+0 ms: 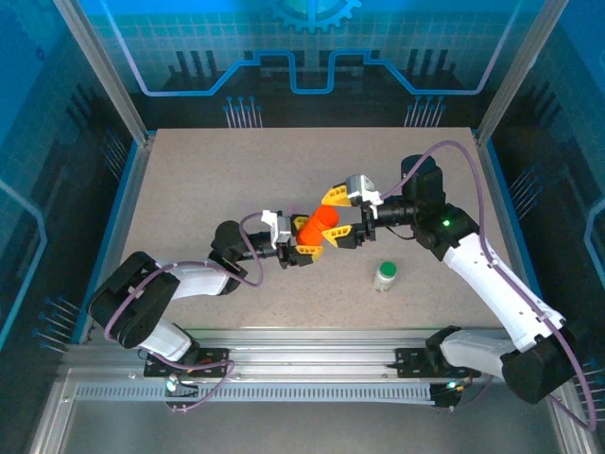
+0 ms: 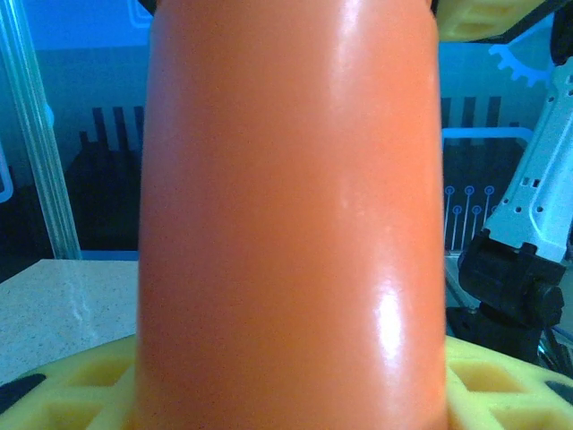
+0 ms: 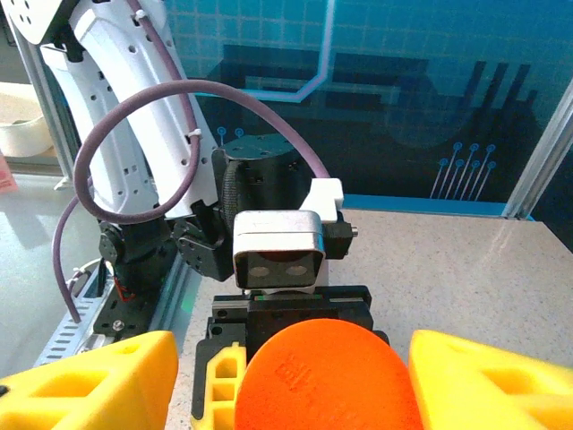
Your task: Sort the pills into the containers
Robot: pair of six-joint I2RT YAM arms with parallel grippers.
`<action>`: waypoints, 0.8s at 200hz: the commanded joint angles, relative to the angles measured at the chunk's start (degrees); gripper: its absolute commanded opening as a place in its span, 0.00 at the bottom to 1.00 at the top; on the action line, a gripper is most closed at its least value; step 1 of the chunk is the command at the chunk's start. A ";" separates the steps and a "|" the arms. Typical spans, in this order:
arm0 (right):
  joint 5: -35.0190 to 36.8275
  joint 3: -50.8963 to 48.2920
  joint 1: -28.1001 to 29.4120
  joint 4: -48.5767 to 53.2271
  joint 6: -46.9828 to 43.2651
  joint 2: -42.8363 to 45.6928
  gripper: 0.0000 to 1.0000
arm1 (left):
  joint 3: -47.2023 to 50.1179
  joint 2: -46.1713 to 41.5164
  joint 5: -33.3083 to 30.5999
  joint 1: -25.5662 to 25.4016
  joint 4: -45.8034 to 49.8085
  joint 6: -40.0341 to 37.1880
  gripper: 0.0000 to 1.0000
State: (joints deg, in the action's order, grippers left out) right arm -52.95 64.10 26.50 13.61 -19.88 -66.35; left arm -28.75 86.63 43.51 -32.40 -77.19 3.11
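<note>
The left gripper [image 1: 302, 238] clamps an orange bottle [image 1: 319, 229], its embossed end unreadable between the right gripper's [image 1: 333, 218] wide-spread fingers [image 3: 89, 381], above a speckled beige table [image 1: 189, 189] with blue-lit walls [image 1: 189, 47].

Left arm [image 1: 180, 284], at seven o'clock in the top view, is wearing white shells over black joints, and a purple cable [image 3: 134, 103] is looping off it. Right arm [image 1: 492, 274], at four o'clock, is showing the same white and black, with a second cable [image 1: 458, 144] trailing purple and a green light [image 1: 444, 224] glowing. Left gripper [image 1: 307, 238] and right gripper [image 1: 333, 214] are sporting yellow pocketed fingers [image 3: 89, 381]. A silver two-lens camera [image 3: 277, 260] is riding the left wrist.
</note>
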 commanded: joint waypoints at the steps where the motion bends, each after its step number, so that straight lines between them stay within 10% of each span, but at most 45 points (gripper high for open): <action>1: -2.19 2.00 -0.93 2.52 -2.58 -0.31 0.70 | -1.17 -0.32 2.94 0.14 -3.06 0.96 0.00; 160: -4.44 5.17 -1.61 10.65 -6.07 -3.35 0.62 | -2.18 -0.37 4.81 0.06 -3.06 2.36 0.00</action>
State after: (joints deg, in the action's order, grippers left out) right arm -55.81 67.33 25.43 21.74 -24.64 -69.43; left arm -29.08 86.63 46.44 -32.40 -77.49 4.60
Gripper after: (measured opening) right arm 0.646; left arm 0.533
